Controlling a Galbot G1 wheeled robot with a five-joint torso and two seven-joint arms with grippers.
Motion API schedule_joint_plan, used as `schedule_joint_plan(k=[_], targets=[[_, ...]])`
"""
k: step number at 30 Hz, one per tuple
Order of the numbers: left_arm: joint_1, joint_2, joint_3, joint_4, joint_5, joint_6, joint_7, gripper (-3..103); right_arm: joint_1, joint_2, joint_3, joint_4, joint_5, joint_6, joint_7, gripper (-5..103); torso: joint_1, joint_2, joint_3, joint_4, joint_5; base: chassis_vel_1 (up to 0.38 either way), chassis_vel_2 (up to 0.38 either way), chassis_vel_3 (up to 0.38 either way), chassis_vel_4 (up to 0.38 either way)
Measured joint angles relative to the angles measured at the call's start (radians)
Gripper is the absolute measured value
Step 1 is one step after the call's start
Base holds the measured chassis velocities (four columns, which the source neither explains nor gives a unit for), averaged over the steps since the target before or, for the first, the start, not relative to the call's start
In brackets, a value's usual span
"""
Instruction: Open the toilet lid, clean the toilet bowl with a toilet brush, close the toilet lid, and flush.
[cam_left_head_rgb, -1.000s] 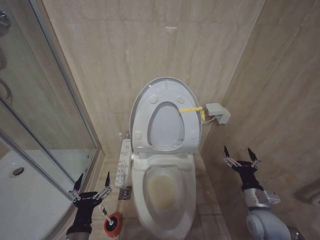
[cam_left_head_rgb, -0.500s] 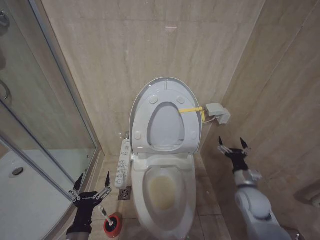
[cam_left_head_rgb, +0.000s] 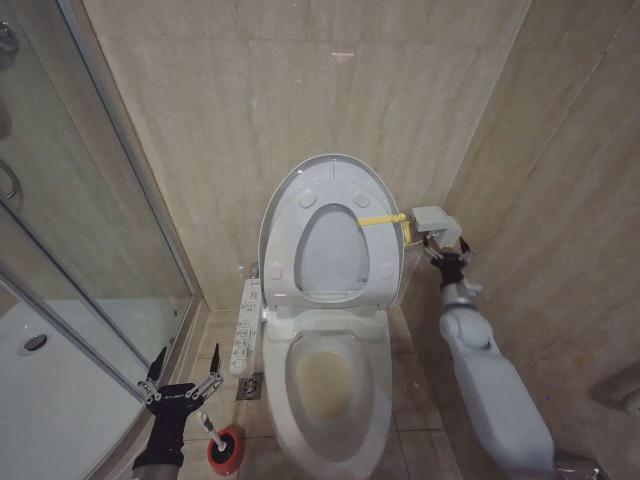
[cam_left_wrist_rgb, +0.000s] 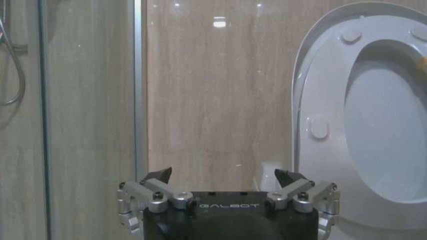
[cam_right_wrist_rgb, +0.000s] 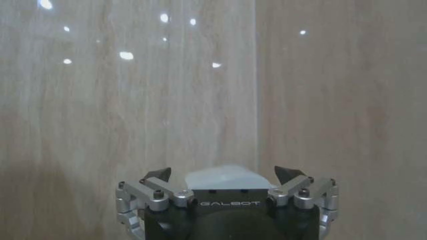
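The toilet lid (cam_left_head_rgb: 330, 185) stands raised against the wall, with the seat ring up against it; its edge also fills one side of the left wrist view, toilet lid (cam_left_wrist_rgb: 327, 100). Below lies the toilet bowl (cam_left_head_rgb: 330, 385), its inside stained yellowish. The toilet brush (cam_left_head_rgb: 210, 425) stands in a red holder cup (cam_left_head_rgb: 226, 450) on the floor left of the bowl. My left gripper (cam_left_head_rgb: 181, 372) hovers open just above and left of the brush handle, left gripper (cam_left_wrist_rgb: 223, 175). My right gripper (cam_left_head_rgb: 443, 250) is stretched out, open, right of the lid, right gripper (cam_right_wrist_rgb: 225, 172).
A white box (cam_left_head_rgb: 436, 226) is mounted on the wall just beyond the right gripper, white box (cam_right_wrist_rgb: 223, 177). A yellow strap (cam_left_head_rgb: 382, 218) crosses the seat. A control panel (cam_left_head_rgb: 247, 325) flanks the bowl. A glass shower door (cam_left_head_rgb: 90, 230) and a shower tray (cam_left_head_rgb: 40, 390) are left.
The right arm has reached forward from the right, to the white box beside the lid. The left arm has not moved.
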Motion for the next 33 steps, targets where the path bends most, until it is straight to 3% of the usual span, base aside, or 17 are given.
schedule_joint_plan(k=[12, 33], targets=[[0.0, 0.0, 0.0, 0.0, 0.0, 0.0, 0.0, 100, 0.06, 0.019, -0.062, 0.016, 0.01, -0.012, 0.022, 100, 0.0, 0.0, 0.0, -0.0001, 0.0, 0.0, 0.0, 0.0, 0.0], [0.0, 0.0, 0.0, 0.0, 0.0, 0.0, 0.0, 100, -0.213, -0.065, -0.123, 0.339, 0.101, -0.098, 0.067, 100, 0.0, 0.0, 0.0, -0.0007, 0.0001, 0.0, 0.0, 0.0, 0.0]])
